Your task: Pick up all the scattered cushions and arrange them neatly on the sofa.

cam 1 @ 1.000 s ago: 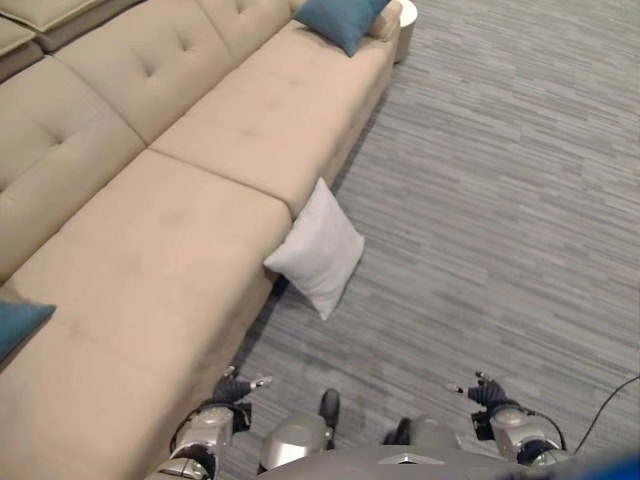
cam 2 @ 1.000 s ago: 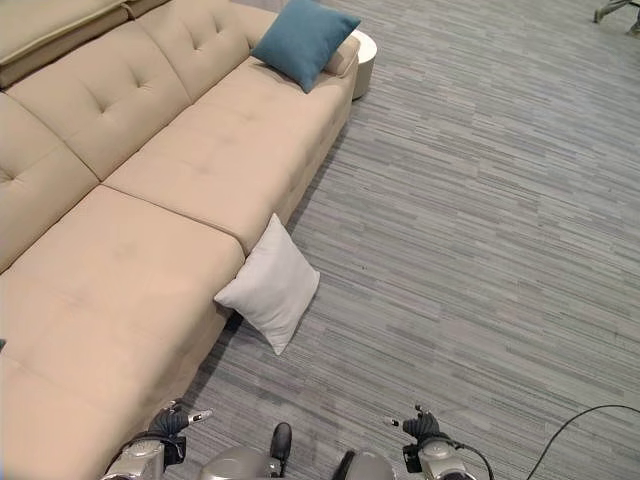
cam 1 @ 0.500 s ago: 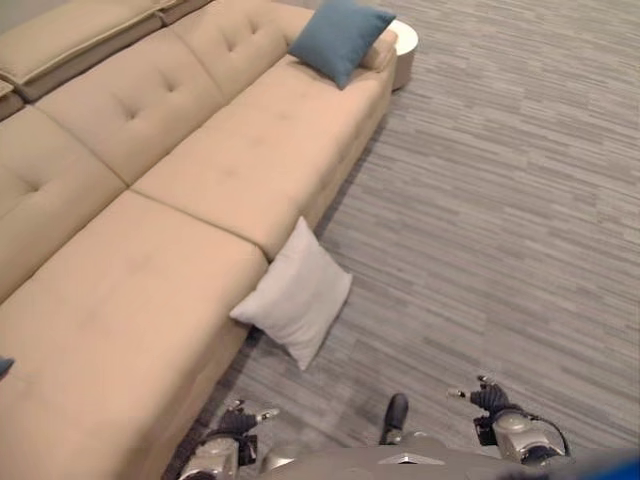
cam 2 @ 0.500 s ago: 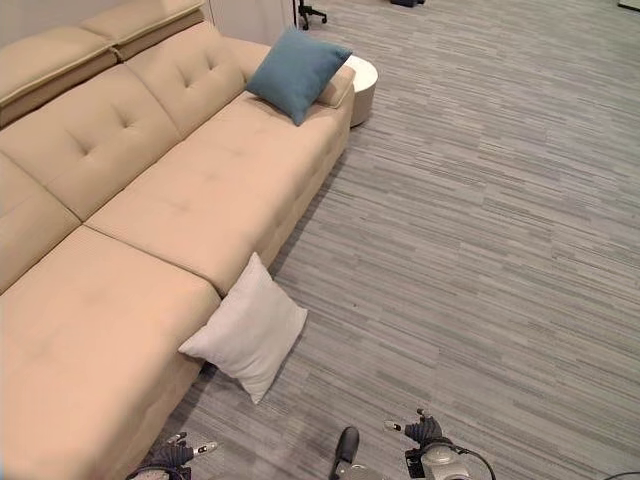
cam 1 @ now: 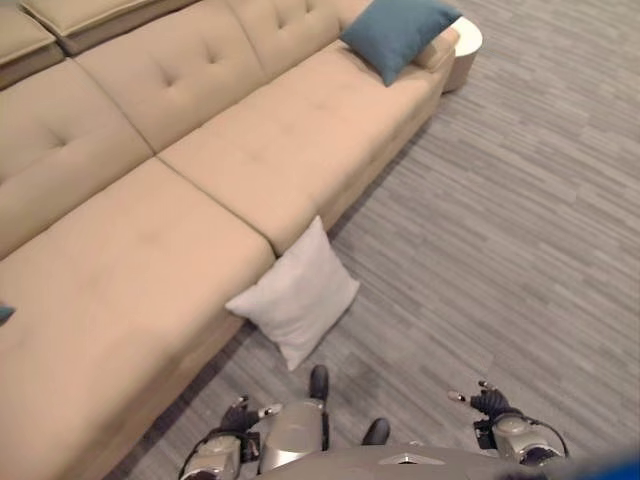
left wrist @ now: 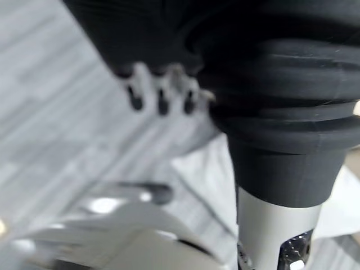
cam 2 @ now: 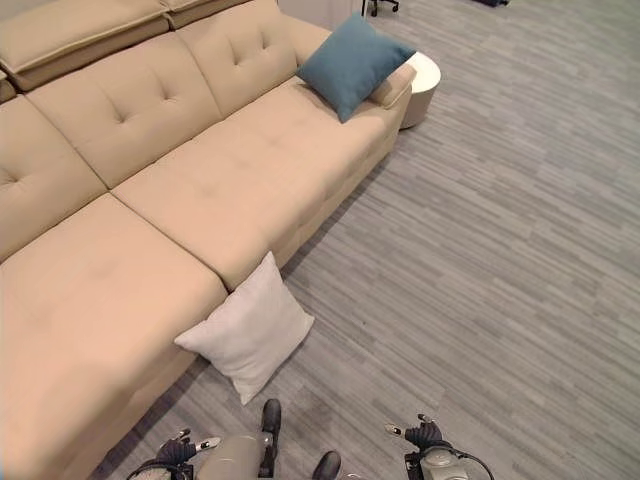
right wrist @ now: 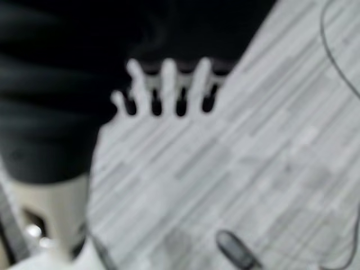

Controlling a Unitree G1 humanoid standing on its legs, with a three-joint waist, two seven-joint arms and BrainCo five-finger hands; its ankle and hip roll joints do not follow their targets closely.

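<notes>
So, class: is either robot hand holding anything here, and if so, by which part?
Nothing is held. The left hand and right hand hang open above the floor; the white cushion leans untouched against the sofa.

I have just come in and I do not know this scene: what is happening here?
The robot stands in front of a beige sofa and holds nothing. A white cushion leans on the floor against the sofa's front edge. A blue cushion already rests at the sofa's far end. The left hand and the right hand hang low and open.
</notes>
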